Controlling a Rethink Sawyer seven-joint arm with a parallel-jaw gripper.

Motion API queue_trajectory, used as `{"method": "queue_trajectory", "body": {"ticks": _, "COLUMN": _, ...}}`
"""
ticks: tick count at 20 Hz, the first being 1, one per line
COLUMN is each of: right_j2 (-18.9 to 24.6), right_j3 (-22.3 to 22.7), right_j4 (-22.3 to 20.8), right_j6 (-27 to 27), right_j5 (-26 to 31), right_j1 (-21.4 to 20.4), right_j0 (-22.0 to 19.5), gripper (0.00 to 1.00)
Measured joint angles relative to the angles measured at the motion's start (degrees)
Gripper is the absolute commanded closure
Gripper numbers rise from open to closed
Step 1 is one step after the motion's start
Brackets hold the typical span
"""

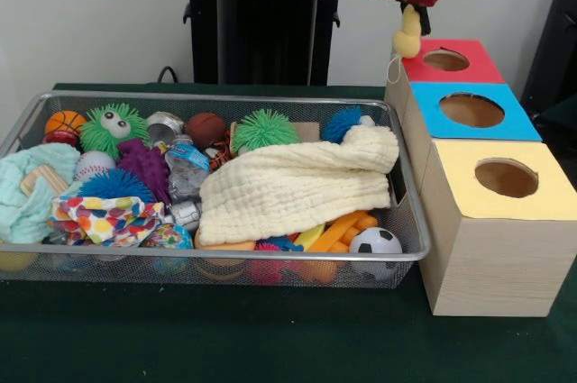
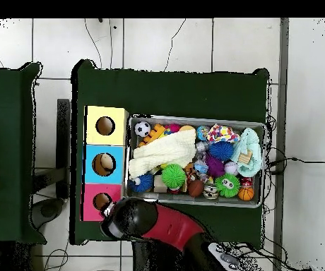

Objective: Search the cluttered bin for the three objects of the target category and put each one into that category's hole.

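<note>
You've got a small yellow toy (image 1: 407, 33) pinched in the gripper (image 1: 410, 12), closed on its top so it dangles just beside the red-topped box (image 1: 469, 68) — a gourd, by the look of it, though that's a guess. The hole (image 1: 446, 60) sits a touch to the right of the toy in the front view, so carry it over until it hangs square above the opening, lower until the body is inside the rim, and only then let go; drop early and it may bounce off the red top onto the surface (image 1: 270, 338).

Now left to right across the front view. The bin (image 1: 225, 257) fills the left and middle of the surface, with a wide strip left bare in front of it. At its left end: a mint cloth (image 1: 32, 180), a small basketball (image 1: 65, 122), a green spiky ball with eyes (image 1: 113, 128). Then a purple knobbly toy (image 1: 144, 167), a blue spiky ball (image 1: 113, 185) and a spotted cloth (image 1: 104, 216). A cream cloth (image 1: 297, 185) blankets the middle and right, likely hiding more beneath; a second green spiky ball (image 1: 264, 128) lies behind it, a little soccer ball (image 1: 375, 241) at the front right corner.

Right of the bin, three boxes run toward the front edge: red-topped, blue-topped box (image 1: 473, 111), yellow-topped box (image 1: 505, 180). The overhead view shows something pale inside the blue one.
</note>
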Motion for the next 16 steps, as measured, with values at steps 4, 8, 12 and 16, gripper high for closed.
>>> {"method": "queue_trajectory", "body": {"ticks": 4, "right_j2": 1.2, "right_j3": 1.1, "right_j4": 1.7, "right_j6": 0.0, "right_j5": 1.1, "right_j1": 1.1, "right_j0": -0.5, "gripper": 1.00}}
{"method": "queue_trajectory", "body": {"ticks": 8, "right_j2": 2.6, "right_j3": 1.8, "right_j4": 3.4, "right_j6": 0.0, "right_j5": 2.1, "right_j1": 1.7, "right_j0": -0.9, "gripper": 1.00}}
{"method": "queue_trajectory", "body": {"ticks": 12, "right_j2": 4.8, "right_j3": 3.8, "right_j4": 6.2, "right_j6": 0.0, "right_j5": 2.6, "right_j1": 2.0, "right_j0": -1.1, "gripper": 1.00}}
{"method": "queue_trajectory", "body": {"ticks": 16, "right_j2": 7.5, "right_j3": 5.7, "right_j4": 8.8, "right_j6": 0.0, "right_j5": 2.6, "right_j1": 2.0, "right_j0": -1.2, "gripper": 1.00}}
